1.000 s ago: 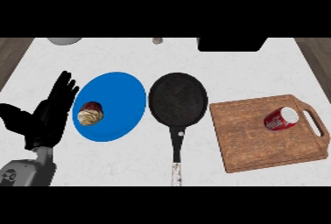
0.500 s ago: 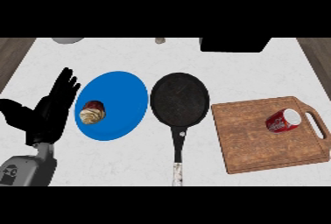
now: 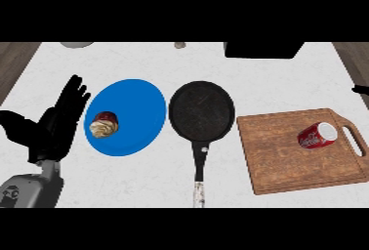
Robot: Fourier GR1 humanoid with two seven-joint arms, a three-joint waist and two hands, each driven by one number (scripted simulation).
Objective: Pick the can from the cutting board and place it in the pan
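A red can (image 3: 317,135) stands upright on the wooden cutting board (image 3: 288,161) at the right, its pale end up. The black pan (image 3: 202,111) sits in the middle with nothing in it, its handle (image 3: 198,178) pointing at the lower edge. My left hand (image 3: 54,124) rests open at the far left, fingers up, beside the blue plate. A small black tip of my right hand (image 3: 360,90) shows at the right edge, above the board and apart from the can.
A blue plate (image 3: 128,116) left of the pan carries a pastry (image 3: 104,125). At the back stand a dark box (image 3: 263,49), a small grey object (image 3: 179,45) and a pale round thing (image 3: 75,44). The counter's wooden edges show at both back corners.
A black tip of the right hand has come into view at the right edge. The left hand has stayed open and almost still. The can, pan and board have not moved.
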